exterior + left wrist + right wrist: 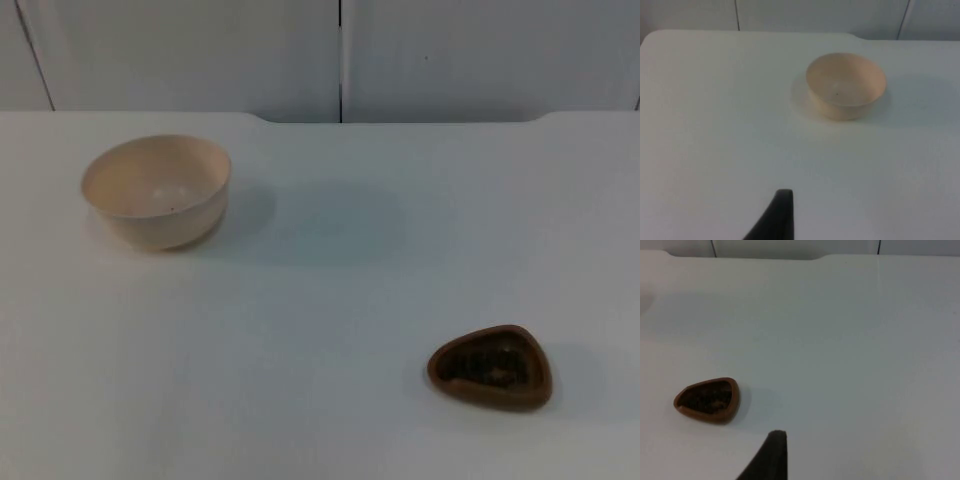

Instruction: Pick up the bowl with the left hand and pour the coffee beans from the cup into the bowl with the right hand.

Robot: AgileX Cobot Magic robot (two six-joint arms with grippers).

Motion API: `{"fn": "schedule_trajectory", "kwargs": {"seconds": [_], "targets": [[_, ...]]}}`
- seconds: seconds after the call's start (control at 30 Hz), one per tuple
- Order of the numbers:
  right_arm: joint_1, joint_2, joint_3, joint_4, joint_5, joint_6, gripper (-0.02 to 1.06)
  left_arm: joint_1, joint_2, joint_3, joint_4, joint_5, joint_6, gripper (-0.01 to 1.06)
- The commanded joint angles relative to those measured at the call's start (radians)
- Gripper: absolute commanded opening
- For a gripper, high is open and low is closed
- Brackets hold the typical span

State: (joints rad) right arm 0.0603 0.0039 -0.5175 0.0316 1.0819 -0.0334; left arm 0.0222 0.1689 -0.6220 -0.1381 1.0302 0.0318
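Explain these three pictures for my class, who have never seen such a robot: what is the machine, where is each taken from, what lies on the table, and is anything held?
This is a two-armed robot at a white table. One picture comes from a fixed camera looking down on the table. The other two come from cameras on each arm's wrist; the black tip in each belongs to that arm's gripper. A cream bowl, empty, stands on the left arm's side. A small brown cup of dark coffee beans stands on the right arm's side. Nothing is held; both arms wait above the table.

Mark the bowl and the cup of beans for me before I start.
bowl (190, 215), top view, on its outer wall facing the camera.
cup (490, 363), top view, on the dark beans inside it.
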Motion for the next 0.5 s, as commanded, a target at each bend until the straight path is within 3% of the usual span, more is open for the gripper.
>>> {"fn": "schedule_trajectory", "kwargs": {"seconds": [0.0, 0.47], "targets": [[-0.006, -0.004, 0.002, -0.003, -0.003, -0.005, 1.05, 0.003, 0.033, -0.028, -0.015, -0.025, -0.002, 1.05], [-0.006, -0.004, 0.002, -0.003, -0.003, -0.005, 1.05, 0.003, 0.196, -0.133, -0.027, -0.076, -0.002, 1.05]]}}
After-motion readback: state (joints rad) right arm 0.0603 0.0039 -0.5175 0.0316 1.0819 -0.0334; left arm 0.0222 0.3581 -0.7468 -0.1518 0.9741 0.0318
